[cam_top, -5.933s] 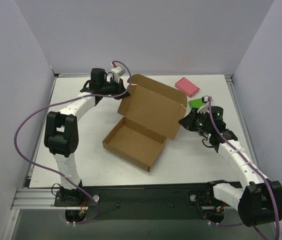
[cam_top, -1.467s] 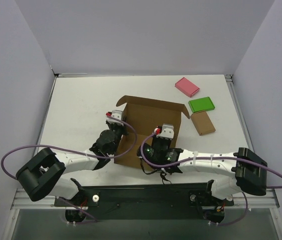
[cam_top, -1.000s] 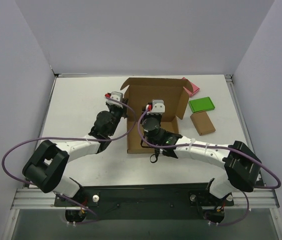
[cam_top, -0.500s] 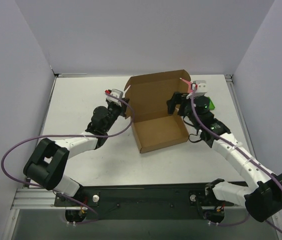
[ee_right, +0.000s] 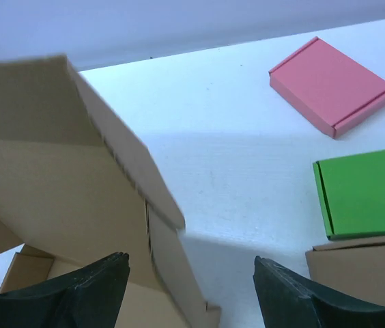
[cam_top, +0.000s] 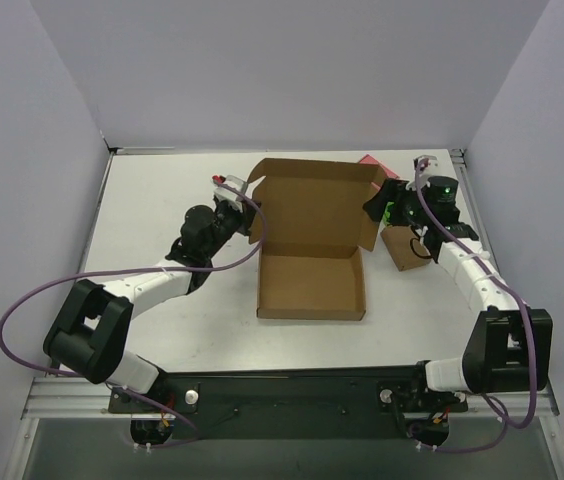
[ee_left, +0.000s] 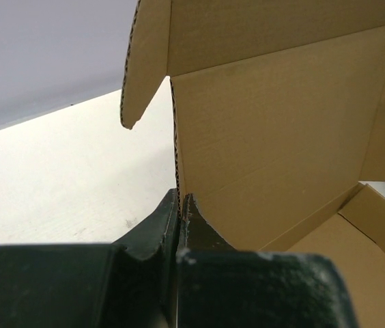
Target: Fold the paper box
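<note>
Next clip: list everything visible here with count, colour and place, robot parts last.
paper box: one, brown, table centre, tray flat, lid upright
pink block: one, pink, far right of the box
green block: one, green, right of the box
small brown block: one, brown, right of the box, nearest
table: one, white
left gripper: one, black, shut on the lid's left edge
right gripper: one, black, open astride the lid's right flap
</note>
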Controlling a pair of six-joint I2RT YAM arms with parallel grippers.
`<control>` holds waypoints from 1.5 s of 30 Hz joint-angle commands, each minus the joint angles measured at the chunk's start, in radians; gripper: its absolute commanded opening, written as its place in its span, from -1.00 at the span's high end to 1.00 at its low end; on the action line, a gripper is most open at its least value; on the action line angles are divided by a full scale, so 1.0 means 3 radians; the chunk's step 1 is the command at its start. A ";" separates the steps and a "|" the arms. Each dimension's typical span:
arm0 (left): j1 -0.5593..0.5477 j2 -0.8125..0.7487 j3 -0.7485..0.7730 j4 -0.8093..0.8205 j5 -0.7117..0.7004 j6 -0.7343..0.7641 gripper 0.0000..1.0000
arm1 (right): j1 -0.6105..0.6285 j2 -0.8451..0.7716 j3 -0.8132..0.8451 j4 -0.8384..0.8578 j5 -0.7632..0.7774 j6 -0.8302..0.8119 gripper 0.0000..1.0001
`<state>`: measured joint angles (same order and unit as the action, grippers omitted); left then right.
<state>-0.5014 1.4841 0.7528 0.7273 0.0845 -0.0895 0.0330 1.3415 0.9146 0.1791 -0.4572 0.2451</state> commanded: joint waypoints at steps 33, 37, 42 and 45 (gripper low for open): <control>-0.0154 0.0611 0.0028 0.0955 -0.0931 -0.0162 1.00 | 0.2778 0.0718 -0.0528 0.3467 0.4351 -0.1180 1.00; -0.0225 0.0591 -0.0136 0.1149 -0.1064 -0.0157 1.00 | 0.3008 0.0846 -0.0528 0.3734 0.4770 -0.1394 1.00; -0.0328 0.0555 -0.0356 0.1308 -0.1187 -0.0157 1.00 | 0.3218 0.1020 -0.0487 0.4014 0.5092 -0.1695 1.00; -0.0353 0.0545 -0.0556 0.1461 -0.1233 -0.0228 1.00 | 0.3372 0.1148 -0.0497 0.4372 0.5292 -0.1966 1.00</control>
<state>-0.5373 1.6604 0.6575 1.1320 -0.3782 -0.0769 0.9611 1.6302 0.7517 1.2705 1.1286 -0.2443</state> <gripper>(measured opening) 0.037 0.045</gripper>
